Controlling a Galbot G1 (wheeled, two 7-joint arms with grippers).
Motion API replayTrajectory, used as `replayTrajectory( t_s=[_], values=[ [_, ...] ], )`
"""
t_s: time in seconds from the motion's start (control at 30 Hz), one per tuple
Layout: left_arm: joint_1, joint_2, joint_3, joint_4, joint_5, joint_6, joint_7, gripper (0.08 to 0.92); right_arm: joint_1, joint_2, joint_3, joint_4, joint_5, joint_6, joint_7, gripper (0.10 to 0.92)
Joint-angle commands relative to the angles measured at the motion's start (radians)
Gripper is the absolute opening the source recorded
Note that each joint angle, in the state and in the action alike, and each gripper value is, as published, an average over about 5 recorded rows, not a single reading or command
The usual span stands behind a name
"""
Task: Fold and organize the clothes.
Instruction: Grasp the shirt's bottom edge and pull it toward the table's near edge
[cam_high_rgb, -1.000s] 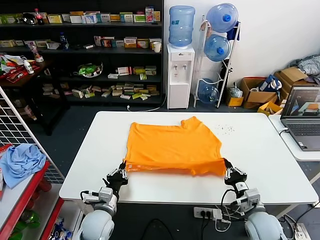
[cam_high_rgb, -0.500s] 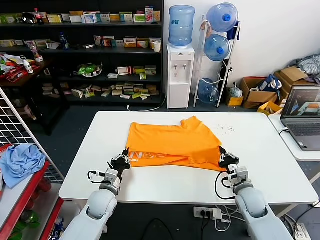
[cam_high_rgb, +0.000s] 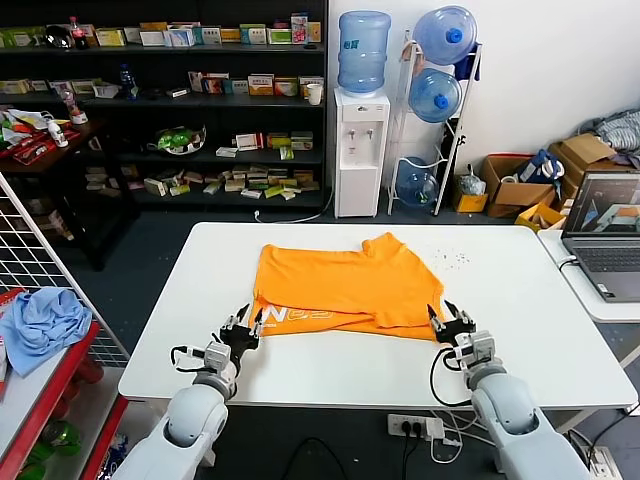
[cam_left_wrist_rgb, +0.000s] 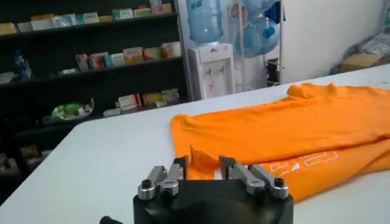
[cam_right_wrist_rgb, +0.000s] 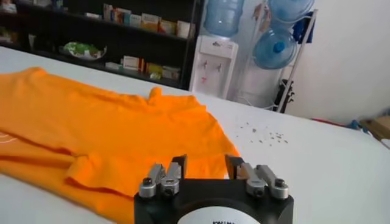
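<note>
Both claws have let go since a couple of seconds ago, when they pinched the near hem; that hem now lies folded back, white lettering up. From left: left claw (cam_high_rgb: 243, 327) open and empty beside the T-shirt (cam_high_rgb: 345, 285) at mid-tabletop (cam_high_rgb: 540, 320), right claw (cam_high_rgb: 452, 324) likewise. Next, I'd back both away evenly, without dragging the fold.

The folded T-shirt (cam_high_rgb: 345, 290) hides most of its white lettering (cam_high_rgb: 300, 315), too small to read.
</note>
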Motion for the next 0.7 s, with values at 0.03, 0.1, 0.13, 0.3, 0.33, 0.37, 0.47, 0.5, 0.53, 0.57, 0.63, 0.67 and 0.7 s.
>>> replayTrajectory(
  t_s=[0.03, 0.1, 0.13, 0.3, 0.33, 0.37, 0.47, 0.5, 0.53, 0.57, 0.63, 0.67, 0.7],
  values=[
    [0.040, 0.016, -0.008, -0.046, -0.144, 0.062, -0.017, 0.582, -0.098, -0.019, 0.035, 0.062, 0.013, -0.062, -0.006, 0.709],
    [0.028, 0.013, -0.009, -0.030, -0.170, 0.073, -0.020, 0.634, -0.093, -0.012, 0.033, 0.050, 0.006, -0.060, -0.008, 0.758],
    [0.022, 0.011, -0.009, -0.020, -0.180, 0.075, -0.022, 0.660, -0.089, -0.008, 0.032, 0.043, 0.003, -0.058, -0.008, 0.781],
    [-0.016, 0.001, -0.009, 0.026, -0.209, 0.085, -0.021, 0.796, -0.063, 0.007, 0.023, 0.005, -0.006, -0.051, -0.009, 0.748],
    [-0.023, -0.001, -0.008, 0.036, -0.211, 0.086, -0.019, 0.803, -0.059, 0.009, 0.021, 0.000, -0.007, -0.051, -0.009, 0.716],
    [-0.029, -0.003, -0.008, 0.046, -0.211, 0.087, -0.017, 0.802, -0.057, 0.010, 0.020, -0.004, -0.007, -0.052, -0.008, 0.690],
    [-0.040, -0.010, -0.006, 0.070, -0.209, 0.095, -0.012, 0.751, -0.056, 0.009, 0.016, -0.008, -0.007, -0.057, -0.007, 0.604],
    [-0.040, -0.009, -0.005, 0.074, -0.206, 0.098, -0.009, 0.726, -0.056, 0.008, 0.015, -0.009, -0.006, -0.060, -0.006, 0.578],
    [-0.039, -0.009, -0.004, 0.076, -0.204, 0.102, -0.007, 0.700, -0.056, 0.007, 0.015, -0.009, -0.005, -0.062, -0.004, 0.543],
    [-0.037, -0.007, -0.003, 0.077, -0.201, 0.104, -0.005, 0.665, -0.056, 0.007, 0.015, -0.009, -0.004, -0.063, -0.002, 0.517],
    [-0.032, -0.002, -0.001, 0.077, -0.199, 0.110, -0.002, 0.613, -0.057, 0.005, 0.015, -0.008, -0.002, -0.067, 0.001, 0.456],
    [-0.030, 0.000, -0.001, 0.076, -0.198, 0.113, -0.002, 0.578, -0.058, 0.004, 0.016, -0.006, -0.002, -0.068, 0.003, 0.430],
    [-0.028, 0.003, -0.001, 0.074, -0.198, 0.116, -0.002, 0.552, -0.059, 0.002, 0.016, -0.003, -0.001, -0.069, 0.004, 0.404]
  ],
)
